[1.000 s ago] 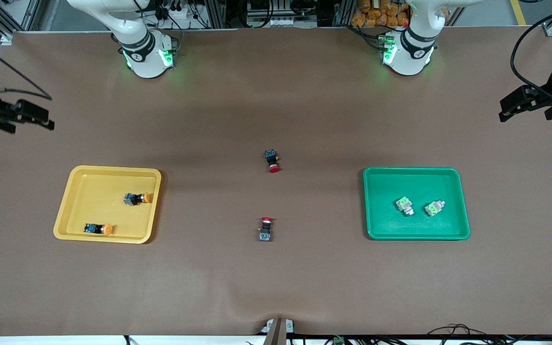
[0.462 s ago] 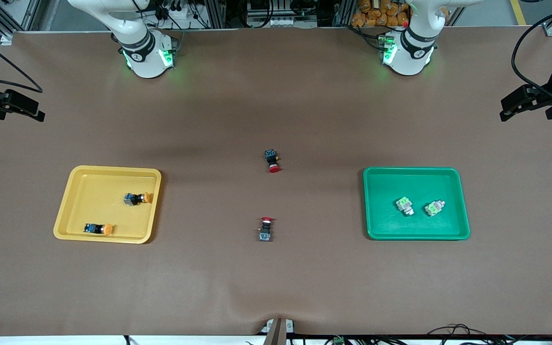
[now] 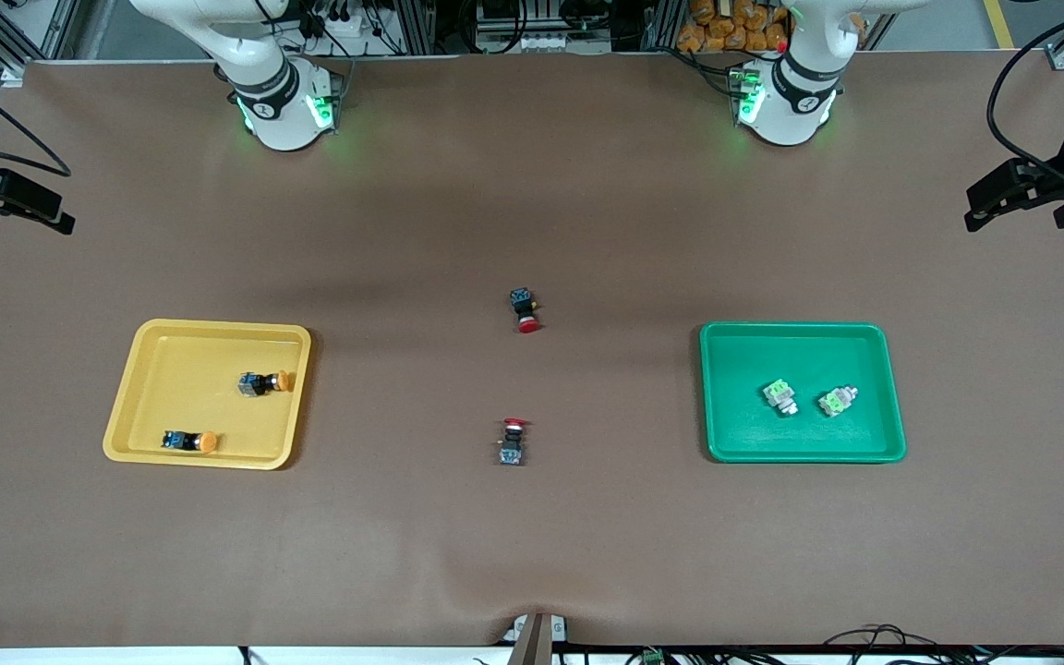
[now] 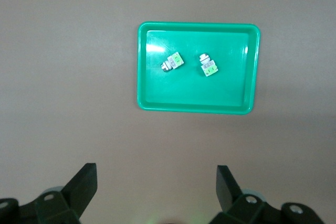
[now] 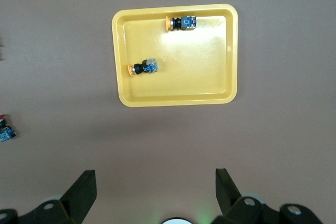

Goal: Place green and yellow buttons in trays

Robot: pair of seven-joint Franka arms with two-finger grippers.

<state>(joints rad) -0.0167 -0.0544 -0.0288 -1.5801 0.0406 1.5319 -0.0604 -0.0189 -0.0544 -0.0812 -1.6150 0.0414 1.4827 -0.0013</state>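
The sorting looks finished: both yellow buttons [image 3: 266, 381] [image 3: 190, 441] lie on their sides in the yellow tray [image 3: 139, 369] toward the right arm's end of the table [image 3: 532, 185], and both green buttons [image 3: 779, 396] [image 3: 837, 400] lie close together, apart from each other, in the green tray [image 3: 726, 356] toward the left arm's end. As far as can be judged, nothing of the task is left; the only loose pieces are two red buttons [image 3: 524, 310] [image 3: 512, 441] on the bare table midway between the trays, one nearer the front camera than the other, and they belong to neither tray. The left hand [image 4: 156, 182] hangs empty high over the table's edge at its own end, fingers spread wide, and the right hand [image 5: 155, 182] does the same at its end, also wide open and holding nothing. The trays are shallow, glossy plastic with rounded corners and raised rims. The yellow buttons have smooth round orange-yellow caps on blocky black-and-blue bodies; the green ones are pale, squarish, with whitish-silver bodies. The table is covered in a matte brown sheet that ripples slightly near the front edge.
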